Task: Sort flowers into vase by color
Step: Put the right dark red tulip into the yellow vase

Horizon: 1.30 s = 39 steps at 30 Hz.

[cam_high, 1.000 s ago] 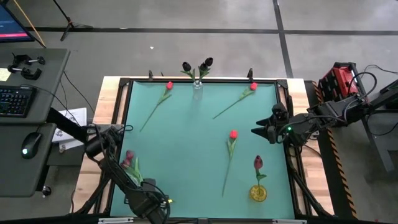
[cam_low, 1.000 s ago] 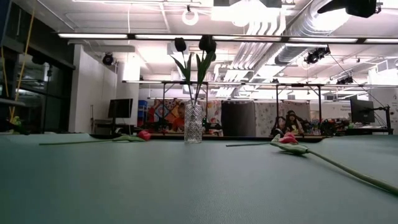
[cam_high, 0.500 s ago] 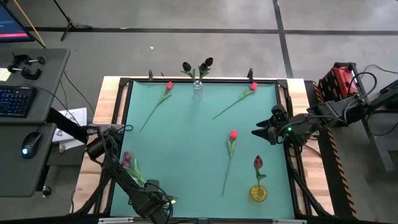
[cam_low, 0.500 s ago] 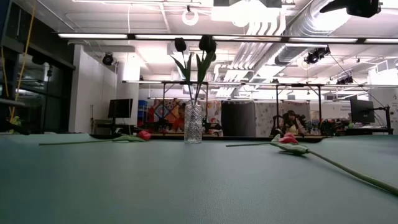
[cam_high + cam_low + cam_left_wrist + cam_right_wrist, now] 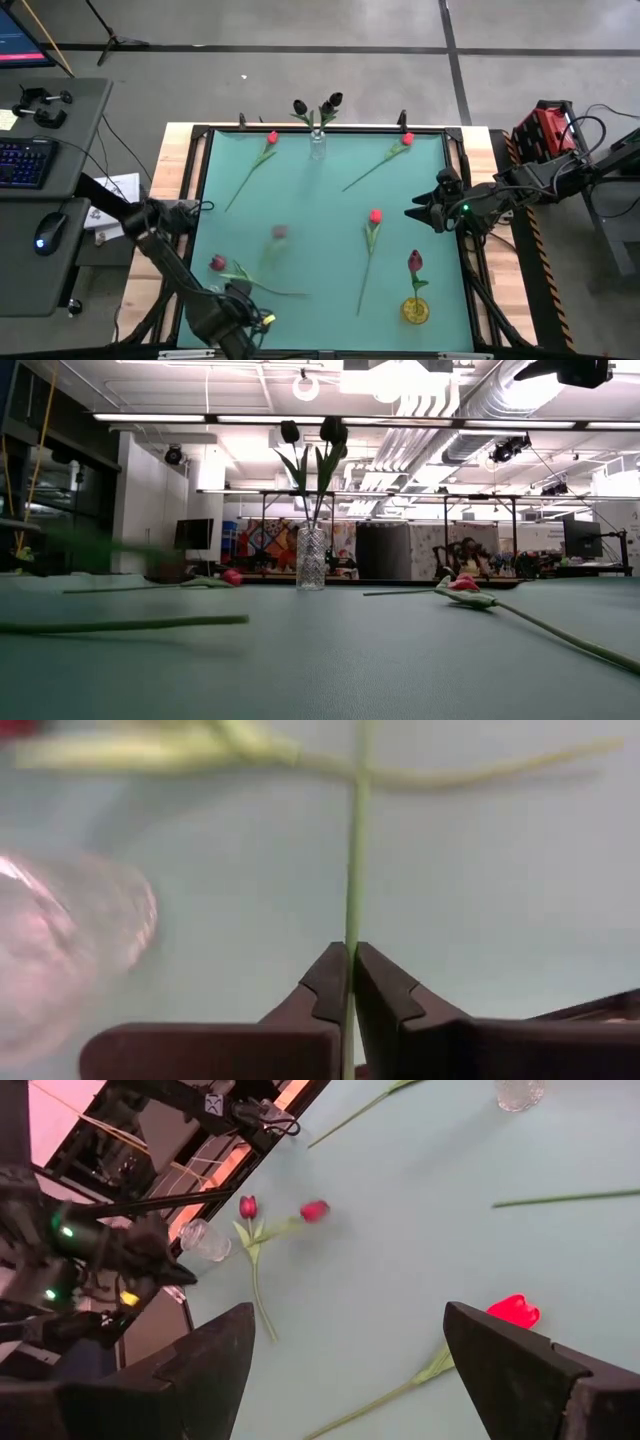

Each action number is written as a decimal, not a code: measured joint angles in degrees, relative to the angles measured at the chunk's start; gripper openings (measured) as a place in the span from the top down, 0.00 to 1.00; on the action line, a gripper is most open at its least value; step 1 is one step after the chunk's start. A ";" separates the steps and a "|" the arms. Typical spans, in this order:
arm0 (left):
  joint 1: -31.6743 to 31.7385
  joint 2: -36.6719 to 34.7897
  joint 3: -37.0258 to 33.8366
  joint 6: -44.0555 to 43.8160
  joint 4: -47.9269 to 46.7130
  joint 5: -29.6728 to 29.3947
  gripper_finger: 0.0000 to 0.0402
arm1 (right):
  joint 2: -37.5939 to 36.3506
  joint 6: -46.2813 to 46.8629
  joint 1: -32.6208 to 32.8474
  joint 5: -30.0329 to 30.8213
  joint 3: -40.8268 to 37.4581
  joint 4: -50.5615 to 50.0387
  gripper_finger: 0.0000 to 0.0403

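Note:
At the table's near left, my left gripper (image 5: 243,297) is shut on the thin green stem of a dark pink flower. That flower's blurred head (image 5: 279,232) points toward the table's middle, and in the low view it is a green blur (image 5: 90,542) above the table. A second dark pink flower (image 5: 218,263) lies flat, with its stem (image 5: 120,625) on the table pointing right. A small clear glass vase (image 5: 205,1240) stands beside the left gripper. My right gripper (image 5: 412,212) waits open at the right edge. My left gripper pinches the flower's stem (image 5: 351,925) between its two fingertips, far from the head. The stem runs straight out ahead along the fingers, which come from the table's near left. The flower reaches toward the table's middle and crosses over the lying flower's stem (image 5: 300,760).
Three red flowers lie on the mat (image 5: 272,137) (image 5: 407,139) (image 5: 375,215). A clear vase (image 5: 318,143) with two black flowers stands at the far edge. A yellow vase (image 5: 415,311) at the near right holds a maroon flower (image 5: 415,262).
The two dark pink flowers were close together at the near left and have come apart. One has dropped flat with its stem toward the right. The other has swung toward the table's middle with my left gripper on its stem. The left arm's elbow has moved toward the left edge.

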 joint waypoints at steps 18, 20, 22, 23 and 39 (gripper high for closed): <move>21.33 -17.26 0.04 61.26 19.02 -39.62 1.00 | 0.38 -17.00 -0.07 -2.06 -0.02 27.03 0.23; 25.59 -17.45 0.04 74.16 29.77 -38.21 1.00 | 1.33 -18.35 -0.76 -1.56 -0.02 29.56 0.23; 29.25 -17.34 0.04 85.68 41.05 -34.80 1.00 | 2.46 -19.62 -1.97 -1.41 -0.02 31.44 0.23; 30.85 -17.21 0.04 89.88 46.01 -33.16 1.00 | 3.07 -20.23 -2.70 -0.84 -0.02 32.61 0.23; 37.66 -15.57 0.04 100.22 61.40 -21.44 1.00 | 9.71 -28.16 -15.37 -0.52 -0.02 51.97 0.23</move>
